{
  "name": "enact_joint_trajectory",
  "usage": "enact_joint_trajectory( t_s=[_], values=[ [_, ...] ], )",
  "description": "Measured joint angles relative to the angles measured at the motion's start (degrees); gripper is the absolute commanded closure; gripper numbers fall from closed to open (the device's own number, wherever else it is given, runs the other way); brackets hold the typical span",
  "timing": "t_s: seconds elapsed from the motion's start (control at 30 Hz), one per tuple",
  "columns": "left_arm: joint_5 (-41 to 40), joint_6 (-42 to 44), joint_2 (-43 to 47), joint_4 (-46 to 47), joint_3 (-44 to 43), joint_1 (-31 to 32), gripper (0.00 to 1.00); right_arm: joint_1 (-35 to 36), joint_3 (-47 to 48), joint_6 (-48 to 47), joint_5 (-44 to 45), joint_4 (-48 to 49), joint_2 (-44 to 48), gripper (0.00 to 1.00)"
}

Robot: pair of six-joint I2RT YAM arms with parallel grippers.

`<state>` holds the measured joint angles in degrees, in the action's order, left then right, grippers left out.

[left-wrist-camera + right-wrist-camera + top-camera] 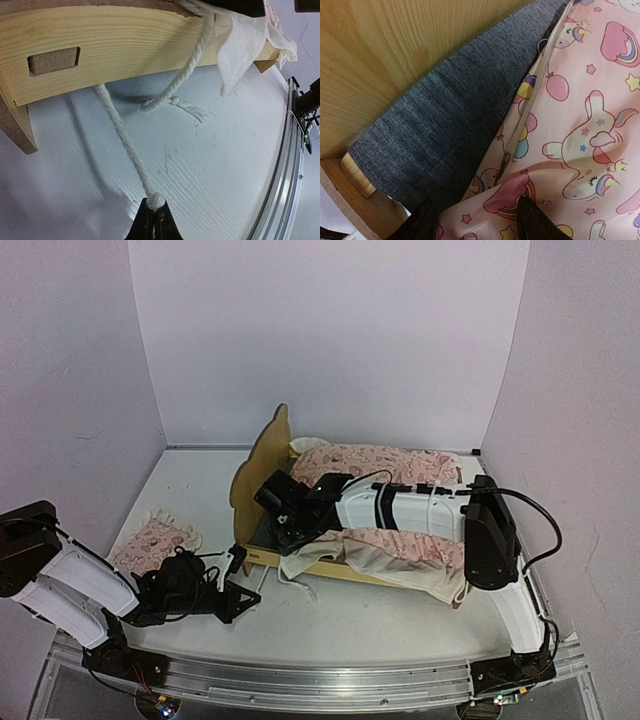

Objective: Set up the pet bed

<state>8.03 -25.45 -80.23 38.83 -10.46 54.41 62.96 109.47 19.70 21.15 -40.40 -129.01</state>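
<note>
Fingers of left gripper (152,214) pinch cord (125,145) taut beside bed (125,45) | right gripper (479,220) fingers spread astride blanket (580,125) over pad (435,120); we judge for pulling it flat.

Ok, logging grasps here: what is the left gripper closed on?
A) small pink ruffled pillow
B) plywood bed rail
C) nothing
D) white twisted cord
D: the left wrist view shows the left gripper pinching the white twisted cord that runs up toward the light plywood bed frame.
</note>
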Motion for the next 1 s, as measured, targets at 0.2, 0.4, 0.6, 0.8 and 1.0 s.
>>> enact_joint_trajectory(
  t_s=[0.2, 0.4, 0.6, 0.8, 1.0],
  values=[
    [-0.20, -0.13, -0.63, 1.07, 0.00, 0.00, 1.00, 0.20, 3.04, -0.94, 1.31, -2.12, -1.99, 0.60],
    [-2.82, -3.54, -0.85, 1.31, 0.00, 0.00, 1.00, 0.02, 2.45, 1.31, -0.15, 1.07, -2.75, 0.99],
    [-7.21, -10.54, -3.06, 1.73, 0.11, 0.00, 1.00, 0.09, -1.73, 2.91, -3.82, 9.53, -1.31, 1.00],
    [-8.52, -13.31, -5.25, 1.73, 0.11, 0.00, 1.00, 0.02, -10.78, 7.37, -7.17, 21.73, 4.70, 1.00],
    [-8.68, -13.90, -5.27, 1.75, 0.11, 0.00, 1.00, -1.51, -12.94, 13.18, -9.05, 32.09, 6.47, 1.00]
  ],
)
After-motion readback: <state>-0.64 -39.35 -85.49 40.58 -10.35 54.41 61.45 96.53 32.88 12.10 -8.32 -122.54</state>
